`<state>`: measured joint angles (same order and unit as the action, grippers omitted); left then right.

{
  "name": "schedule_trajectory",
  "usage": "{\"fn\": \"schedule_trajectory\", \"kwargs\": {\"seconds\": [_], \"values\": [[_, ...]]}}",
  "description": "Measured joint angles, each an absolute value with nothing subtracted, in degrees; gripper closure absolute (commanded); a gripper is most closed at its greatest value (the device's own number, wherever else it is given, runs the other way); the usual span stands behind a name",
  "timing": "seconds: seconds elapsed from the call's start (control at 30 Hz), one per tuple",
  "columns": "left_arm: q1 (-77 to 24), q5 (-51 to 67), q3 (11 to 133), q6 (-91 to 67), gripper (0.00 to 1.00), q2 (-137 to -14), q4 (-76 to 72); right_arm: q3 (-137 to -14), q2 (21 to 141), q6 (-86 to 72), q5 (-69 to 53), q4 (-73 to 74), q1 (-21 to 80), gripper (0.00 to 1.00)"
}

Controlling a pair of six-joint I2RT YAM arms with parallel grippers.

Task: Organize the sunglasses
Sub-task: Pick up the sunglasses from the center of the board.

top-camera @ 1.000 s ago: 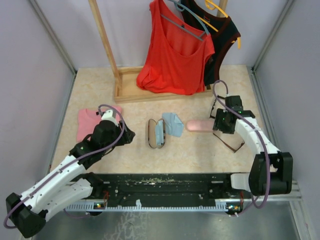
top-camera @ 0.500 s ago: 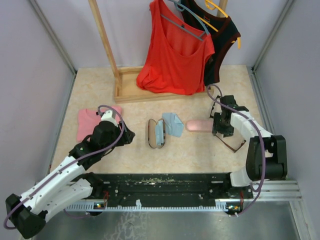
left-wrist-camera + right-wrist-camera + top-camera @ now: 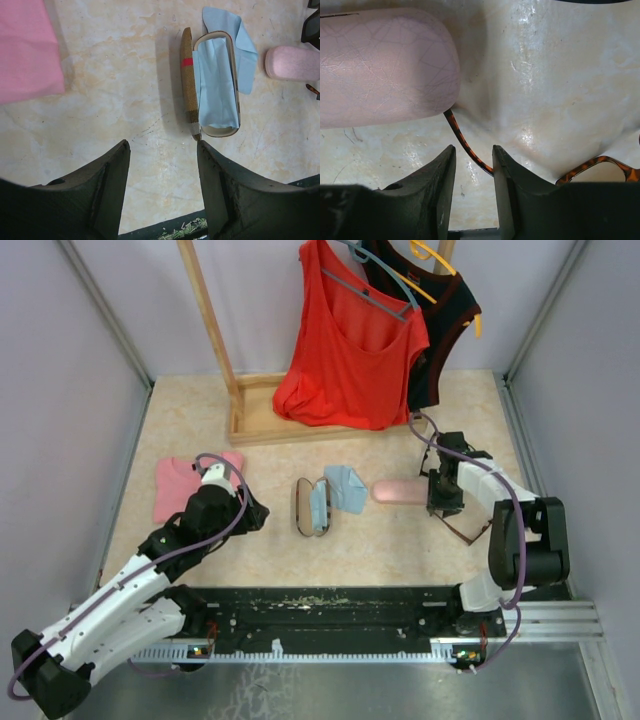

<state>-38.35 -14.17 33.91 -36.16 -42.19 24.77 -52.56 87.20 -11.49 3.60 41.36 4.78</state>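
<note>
Tortoiseshell sunglasses (image 3: 462, 136) lie at four o'clock of the pink case (image 3: 380, 65), temple arm touching it; right gripper (image 3: 473, 150) straddles that arm, jaws narrowed, not yet pinching, so close squarely and lift gently; left gripper (image 3: 162, 145) spread, empty.

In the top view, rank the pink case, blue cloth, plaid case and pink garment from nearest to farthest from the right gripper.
From the right gripper:
1. the pink case, just left of it
2. the blue cloth, left of that case
3. the plaid case, open, farther left
4. the pink garment, far left
</note>
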Motion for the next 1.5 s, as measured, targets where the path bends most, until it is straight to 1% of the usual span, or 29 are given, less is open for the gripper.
{"fn": "schedule_trajectory", "kwargs": {"seconds": [0.07,0.27,0.33,0.8,1.33,1.43,1.5], "values": [[-38.3,-14.2,33.9,-36.2,0.38,-42.2,24.8,-52.6,87.3,-11.4,3.6,41.3,4.8,0.7],[-38.3,-14.2,33.8,-36.2,0.37,-42.2,24.8,-52.6,88.1,-10.9,3.2,41.3,4.8,0.76],[-38.3,-14.3,33.8,-36.2,0.37,-42.2,24.8,-52.6,88.2,-10.6,3.1,41.3,4.8,0.81],[-38.3,-14.5,33.5,-36.2,0.37,-41.9,24.8,-53.1,86.9,-10.0,1.5,42.6,4.8,1.0],[-38.3,-14.6,33.4,-36.2,0.37,-41.1,24.9,-60.0,73.6,-8.9,1.6,48.3,5.4,1.0],[-38.3,-14.9,33.5,-36.2,0.37,-40.6,25.0,-62.0,70.6,-8.5,2.6,49.5,9.0,1.0],[-38.3,-15.1,33.6,-36.2,0.37,-40.3,25.3,-63.2,69.1,-8.3,3.4,49.7,14.1,1.0]]}}
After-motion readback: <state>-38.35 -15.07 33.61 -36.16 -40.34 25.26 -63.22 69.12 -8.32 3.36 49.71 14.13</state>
